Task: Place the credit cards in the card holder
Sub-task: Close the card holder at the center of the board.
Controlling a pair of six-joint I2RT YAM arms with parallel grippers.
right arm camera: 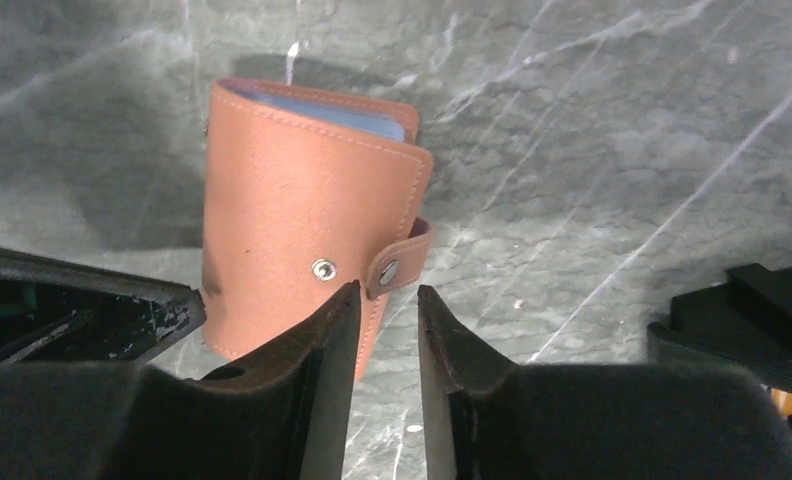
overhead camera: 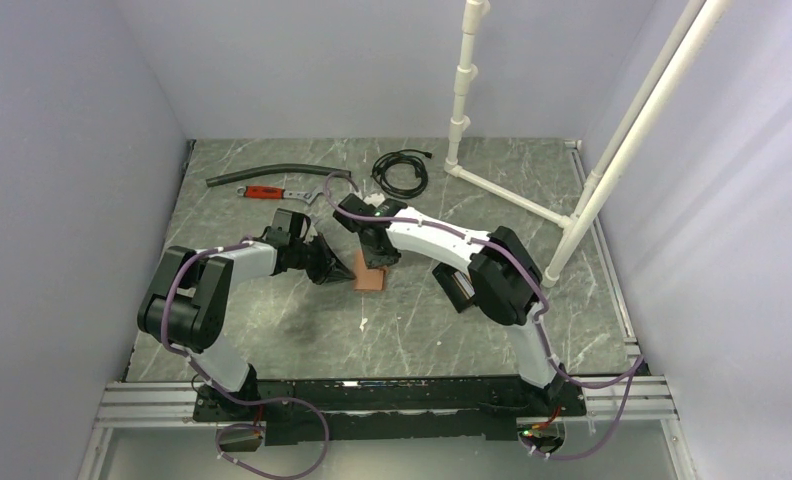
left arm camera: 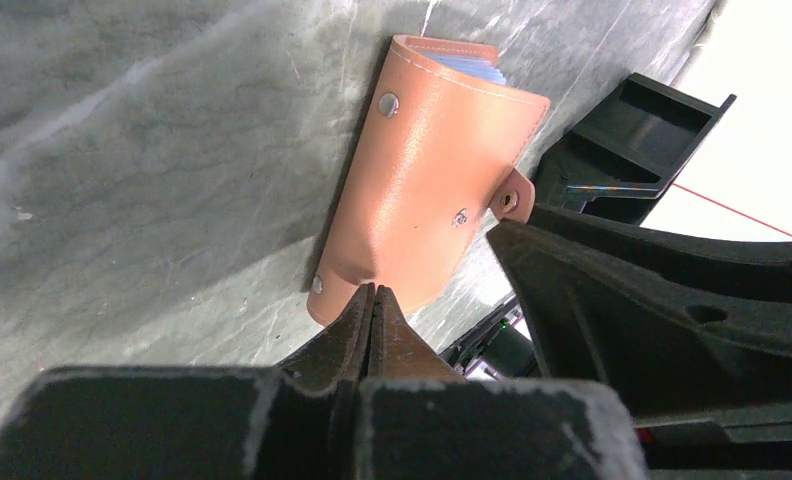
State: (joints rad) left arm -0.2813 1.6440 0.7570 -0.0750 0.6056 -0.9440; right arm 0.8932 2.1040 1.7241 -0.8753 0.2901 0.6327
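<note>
Closest to the right wrist lens: right gripper [right arm camera: 387, 300], jaws apart by a narrow gap, nothing between them. Just beyond its tips, the snap tab [right arm camera: 397, 265] on one long edge of the tan wallet [right arm camera: 292, 200]. Seemingly undone, with its snap beside the stud on the cover and not on it.

Wallet mid-scene on the tabletop [overhead camera: 422, 340], between the two arms, long axis pointing roughly away from the right gripper. Tab therefore almost in line with the gap and only a short reach off. Left gripper [left arm camera: 370, 298] pressed together, tips against an edge of the wallet near a corner. Impossible to tell whether any leather is pinched. Left arm touching, right arm just short; probably left to steady, right to work the tab or cover.

Bluish edges at the wallet's open end, away from the right gripper: judged to be its clear plastic card sleeves. Credit cards [left arm camera: 637, 125] likely in the black walled tray beyond the wallet, to the right in the scene and partly under the right arm.

From the top view: overall layout only, wallet a small tan patch, tab and jaws unreadable. From the left wrist: tab standing clear of the cover, tray walls. From the right wrist alone: the jaw gap.
</note>
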